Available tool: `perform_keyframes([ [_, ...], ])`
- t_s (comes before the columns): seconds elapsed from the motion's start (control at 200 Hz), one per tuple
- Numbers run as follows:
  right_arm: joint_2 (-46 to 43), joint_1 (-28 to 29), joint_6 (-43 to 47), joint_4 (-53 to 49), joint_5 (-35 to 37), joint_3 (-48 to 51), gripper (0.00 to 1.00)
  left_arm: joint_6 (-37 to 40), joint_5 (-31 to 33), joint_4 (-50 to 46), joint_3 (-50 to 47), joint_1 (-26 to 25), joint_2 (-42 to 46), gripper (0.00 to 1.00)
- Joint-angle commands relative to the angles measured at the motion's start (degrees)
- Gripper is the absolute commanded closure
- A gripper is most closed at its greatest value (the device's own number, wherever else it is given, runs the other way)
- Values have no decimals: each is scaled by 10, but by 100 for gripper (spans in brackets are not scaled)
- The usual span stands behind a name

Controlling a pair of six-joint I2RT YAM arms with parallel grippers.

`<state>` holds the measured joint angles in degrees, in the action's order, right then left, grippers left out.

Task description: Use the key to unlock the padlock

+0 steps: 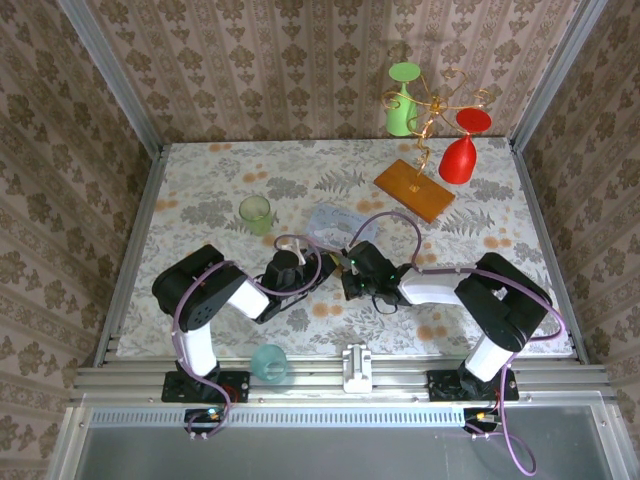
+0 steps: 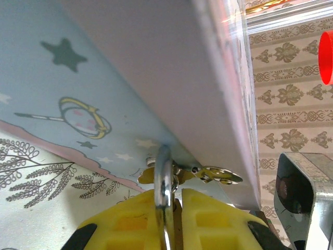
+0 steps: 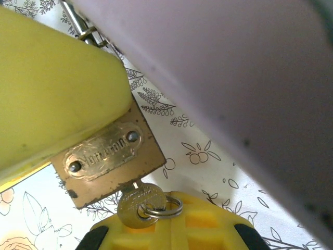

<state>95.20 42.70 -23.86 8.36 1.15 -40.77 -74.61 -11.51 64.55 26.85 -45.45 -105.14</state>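
Observation:
The brass padlock hangs just above the patterned table, beside the pale blue box. My left gripper is shut on the padlock; its silver shackle sticks up between the yellow fingers, through the box's brass hasp. In the right wrist view a left yellow finger covers the padlock's upper part. The key is seated in the keyhole at the padlock's bottom, its ring running into the seam of my right gripper, which is shut on it. From above, both grippers meet at mid-table.
The pale blue box lies just beyond the grippers and overhangs both wrist cameras. A green cup stands back left, a teal cup by the near rail. A wooden stand holds a green glass and a red glass.

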Motion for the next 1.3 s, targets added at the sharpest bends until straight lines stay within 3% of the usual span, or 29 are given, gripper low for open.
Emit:
perform_keyframes([
  [0.0, -30, 3, 23, 4, 20, 6, 98, -3, -16, 52, 0, -7, 5, 100],
  [0.135, -86, 3, 63, -9, 38, 47, 92, 8, -17, 29, 11, -2, 13, 100],
  [0.23, -103, 2, 97, -40, 45, 39, 72, 15, -23, 6, 14, -1, 24, 100],
  [0.27, -100, 3, 111, -58, 43, 27, 69, 18, -25, -1, 14, -2, 29, 100],
  [0.4, -83, 15, 137, -66, 49, 3, 69, 24, -18, -17, 4, 1, 45, 100],
  [0.505, -66, 11, 124, -29, 21, 4, 77, 21, -27, -9, -1, 4, 48, 100],
  [0.81, -26, 7, 107, 16, -3, -2, 76, 9, -45, 6, 5, 5, 43, 100],
  [0.965, -31, 7, 107, -7, 52, -5, 78, -2, -47, 22, 2, 2, 40, 100],
  [1.15, -63, 9, 143, -33, 79, 8, 67, 19, -44, -17, 2, 4, 57, 100],
  [1.295, -30, 29, 177, -37, 119, -11, 67, 19, -68, -28, 14, 2, 58, 100],
])
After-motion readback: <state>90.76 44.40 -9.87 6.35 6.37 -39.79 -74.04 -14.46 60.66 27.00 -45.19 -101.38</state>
